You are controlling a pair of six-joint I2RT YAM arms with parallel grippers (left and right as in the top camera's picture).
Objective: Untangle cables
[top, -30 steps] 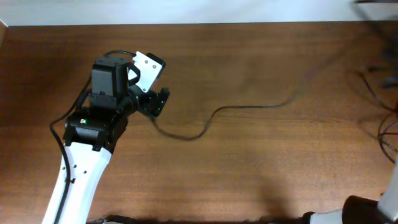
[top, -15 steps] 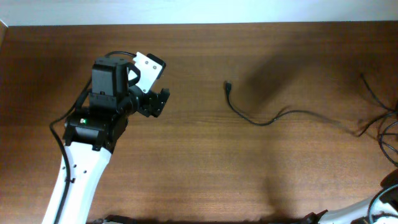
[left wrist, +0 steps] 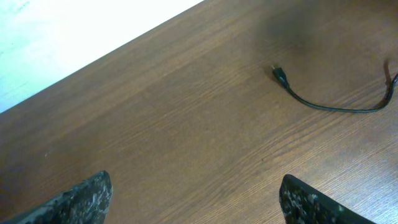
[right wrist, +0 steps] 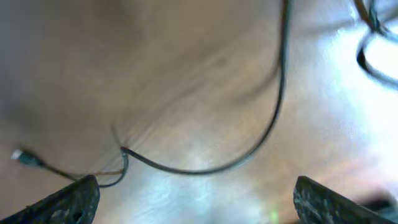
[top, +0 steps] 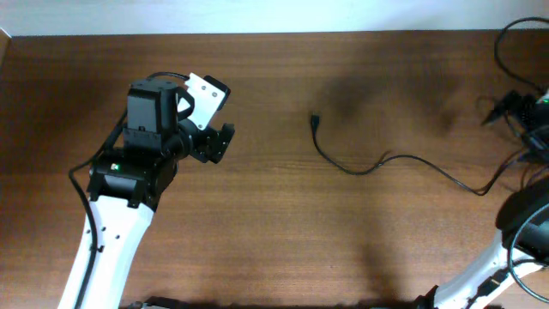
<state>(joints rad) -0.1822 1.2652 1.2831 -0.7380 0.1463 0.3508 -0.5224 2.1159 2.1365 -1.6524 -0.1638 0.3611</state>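
Trailing from the middle of the desk (top: 274,249) to its right edge, the cable (top: 412,156) lies well apart from the left pincer (top: 220,142), spread and empty in its own view, while the blurred right view shows the right pincer (right wrist: 196,186) spread above it, where a hasty pull could knot it tighter.

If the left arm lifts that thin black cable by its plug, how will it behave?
Probably floppy: the cable lies in loose curves, so it should droop and trail. Likely light, being thin. Pushed, it would probably just bend.
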